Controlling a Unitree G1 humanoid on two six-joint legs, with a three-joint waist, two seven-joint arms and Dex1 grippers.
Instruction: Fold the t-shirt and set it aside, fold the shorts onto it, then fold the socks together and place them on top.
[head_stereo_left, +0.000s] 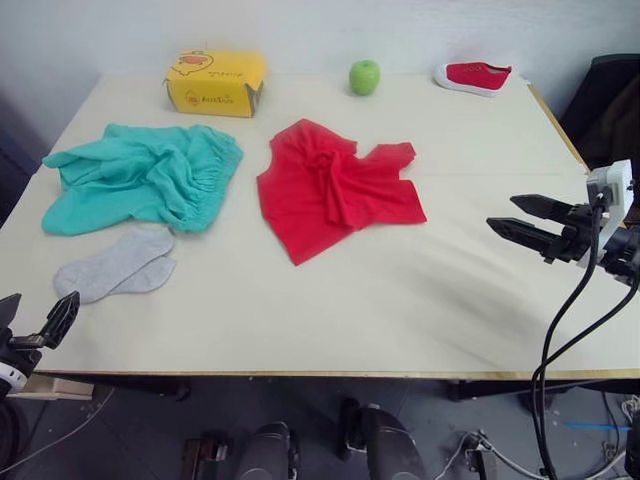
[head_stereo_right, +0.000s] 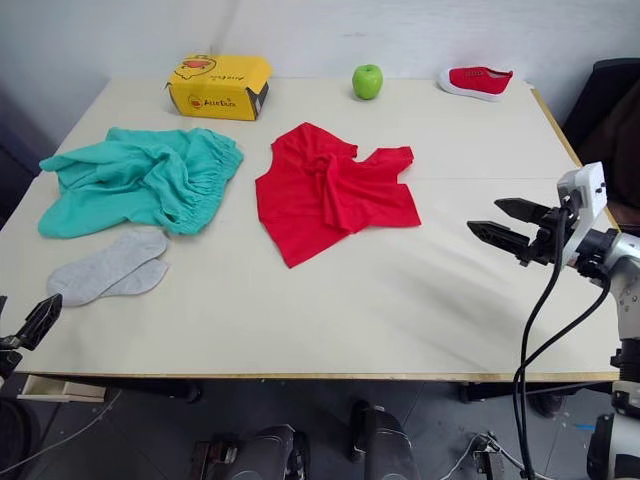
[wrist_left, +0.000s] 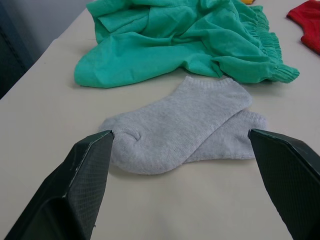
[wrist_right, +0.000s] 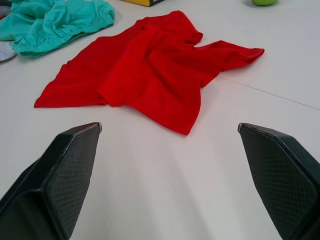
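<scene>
A crumpled red t-shirt (head_stereo_left: 335, 187) lies in the middle of the table. Rumpled teal shorts (head_stereo_left: 140, 176) lie at the left. Two grey socks (head_stereo_left: 117, 264), overlapping, rest in front of the shorts. My left gripper (wrist_left: 182, 187) hovers open at the table's front left corner, short of the socks (wrist_left: 180, 127), with nothing between its fingers. Over the right side of the table my right gripper (head_stereo_left: 518, 218) stands open and empty, pointing toward the t-shirt (wrist_right: 145, 70) with a stretch of bare table between them.
A yellow box (head_stereo_left: 215, 83), a green apple (head_stereo_left: 365, 76) and a red shoe (head_stereo_left: 473, 76) stand along the far edge of the cream table (head_stereo_left: 330, 310). A dark chair (head_stereo_left: 612, 105) sits at the right. Cables hang by my right arm.
</scene>
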